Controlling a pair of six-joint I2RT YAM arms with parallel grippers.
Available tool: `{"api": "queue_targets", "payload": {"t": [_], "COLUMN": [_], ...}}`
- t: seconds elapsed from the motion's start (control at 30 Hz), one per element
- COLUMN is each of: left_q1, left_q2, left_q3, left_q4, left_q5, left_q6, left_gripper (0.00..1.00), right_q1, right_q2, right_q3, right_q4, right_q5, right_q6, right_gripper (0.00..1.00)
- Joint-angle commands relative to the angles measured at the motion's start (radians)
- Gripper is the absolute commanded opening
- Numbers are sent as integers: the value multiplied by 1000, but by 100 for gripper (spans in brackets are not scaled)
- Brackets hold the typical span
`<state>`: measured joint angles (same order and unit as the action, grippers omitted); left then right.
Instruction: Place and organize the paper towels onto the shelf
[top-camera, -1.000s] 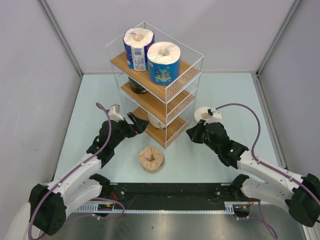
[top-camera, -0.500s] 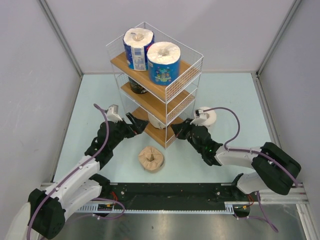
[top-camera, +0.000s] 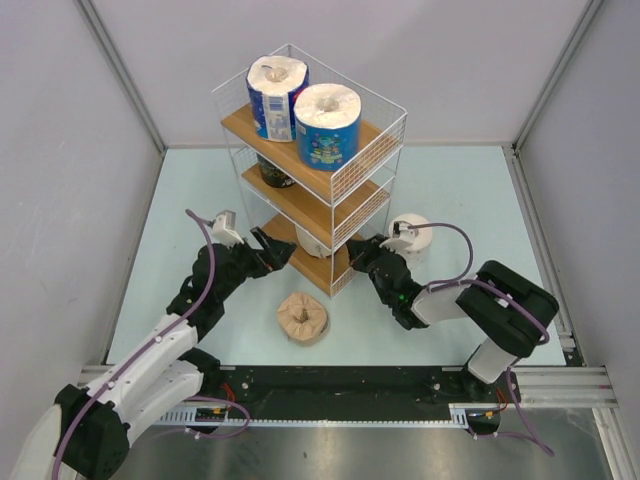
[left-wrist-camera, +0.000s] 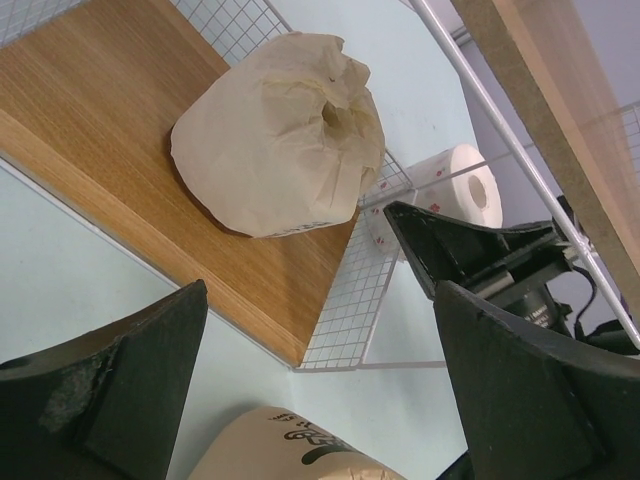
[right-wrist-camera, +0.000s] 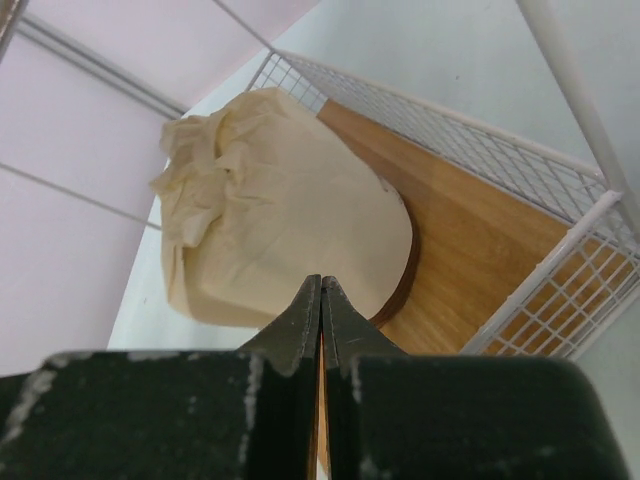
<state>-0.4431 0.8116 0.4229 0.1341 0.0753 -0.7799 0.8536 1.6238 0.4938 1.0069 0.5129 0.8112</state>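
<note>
Four paper rolls on the shelf (top-camera: 236, 122), two on the table (top-camera: 460, 190).
Top board: two blue rolls (top-camera: 277, 92) (top-camera: 327, 125), upright. Middle board: dark roll (top-camera: 272, 172). Bottom board: cream roll (left-wrist-camera: 280, 150). The white dotted roll (top-camera: 414, 236) stands just right of the shelf; the tan roll (top-camera: 303, 318) lies between the shelf and the table's near edge. Left fingers (left-wrist-camera: 520, 385) are spread wide at the bottom board, holding nothing. Right fingers (right-wrist-camera: 321, 320) are pressed together, tips pointing at the cream roll.

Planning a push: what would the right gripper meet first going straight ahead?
Likely the cream roll on the bottom shelf board; the shut right gripper points straight at it, depth unclear.
</note>
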Motion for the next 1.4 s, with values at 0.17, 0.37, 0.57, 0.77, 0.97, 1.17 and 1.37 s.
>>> {"api": "queue_targets", "payload": {"t": [0.17,0.37,0.57,0.77,0.97,1.17,1.37], "left_q1": [10,18,29,44,60,70,76], "left_q2": [-34,-29,-34,-37,-38,-40,-40], "left_q3": [68,68,68,66,66,63,57], "left_q4": [-31,-31,-34,-37,-48,-50,-47], "left_q5": [23,43,57,64,66,73,77], "left_q6": [44,45,50,51,54,53,48], "left_gripper": [100,100,100,100,100,100,100], "right_q1": [16,33,61,65,58,29,-4], "right_q2": [139,195,251,309,366,400,406], "right_q3": [124,199,268,319,342,345,345], "right_q4": [156,145,130,174,206,251,239], "right_q5": [153,245,341,345,253,112,-66], "right_q6": [-44,-118,-176,-225,-213,-170,-152], "right_gripper": [0,0,0,0,0,0,0]}}
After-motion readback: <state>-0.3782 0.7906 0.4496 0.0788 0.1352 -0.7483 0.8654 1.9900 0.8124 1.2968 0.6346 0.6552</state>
